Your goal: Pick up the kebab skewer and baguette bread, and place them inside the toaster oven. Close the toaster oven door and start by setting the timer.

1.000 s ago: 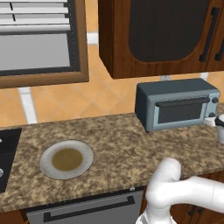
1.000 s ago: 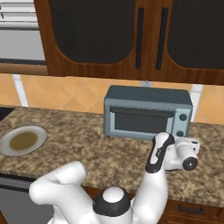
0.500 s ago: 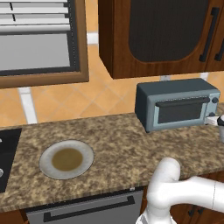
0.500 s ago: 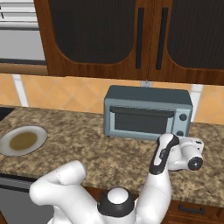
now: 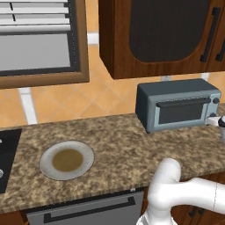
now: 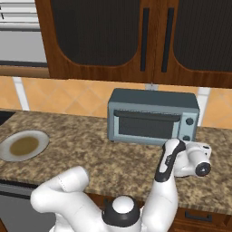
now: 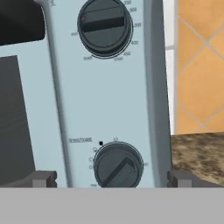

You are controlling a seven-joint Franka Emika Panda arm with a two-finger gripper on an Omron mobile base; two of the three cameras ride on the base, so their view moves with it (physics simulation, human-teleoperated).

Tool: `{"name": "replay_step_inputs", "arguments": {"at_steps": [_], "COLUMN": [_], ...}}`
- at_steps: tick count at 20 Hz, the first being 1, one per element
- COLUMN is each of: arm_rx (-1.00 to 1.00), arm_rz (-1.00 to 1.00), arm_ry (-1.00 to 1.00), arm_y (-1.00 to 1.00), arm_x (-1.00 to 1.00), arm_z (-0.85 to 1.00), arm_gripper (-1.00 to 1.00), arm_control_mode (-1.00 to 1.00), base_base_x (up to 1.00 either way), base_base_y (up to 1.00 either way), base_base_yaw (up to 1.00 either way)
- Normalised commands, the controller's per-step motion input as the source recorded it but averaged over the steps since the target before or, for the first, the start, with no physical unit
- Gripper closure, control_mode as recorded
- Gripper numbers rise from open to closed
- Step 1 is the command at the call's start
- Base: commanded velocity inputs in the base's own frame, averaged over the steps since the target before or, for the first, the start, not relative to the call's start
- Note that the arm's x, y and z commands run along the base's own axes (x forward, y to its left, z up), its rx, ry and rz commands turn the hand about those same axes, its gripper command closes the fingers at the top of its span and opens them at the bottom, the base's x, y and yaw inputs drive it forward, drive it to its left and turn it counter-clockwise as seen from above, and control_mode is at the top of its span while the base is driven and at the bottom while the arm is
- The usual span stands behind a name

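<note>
Between the wide-apart jaws, the lower knob (image 7: 118, 166) of the toaster oven (image 7: 105, 100).

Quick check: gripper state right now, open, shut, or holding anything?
Gripper: open and empty, its two dark finger tips wide apart either side of the lower dark round knob on the blue-grey boxy toaster oven.

We count one toaster oven (image 6: 153, 116) on the surface (image 6: 90, 154), door (image 6: 146, 127) shut. One plate (image 5: 67, 160), to its left. Two knobs (image 7: 105, 27) on the oven's panel in the hand view, one above the other. Two finger tips (image 7: 43, 179). One arm.
</note>
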Motion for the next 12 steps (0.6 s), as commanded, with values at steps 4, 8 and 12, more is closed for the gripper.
{"name": "replay_step_inputs", "arguments": {"at_steps": [4,8,12], "arm_rx": [0.0,0.0,0.0], "arm_rz": [0.0,0.0,0.0], "arm_ry": [0.0,0.0,0.0], "arm_y": [0.0,0.0,0.0], "arm_x": [0.0,0.05,0.06], "arm_z": [0.0,0.0,0.0], "arm_gripper": [-1.0,-1.0,-1.0], "arm_control_mode": [-1.0,-1.0,-1.0], "base_base_x": [0.0,0.0,0.0], "base_base_y": [0.0,0.0,0.0], "base_base_yaw": [0.0,0.0,0.0]}}
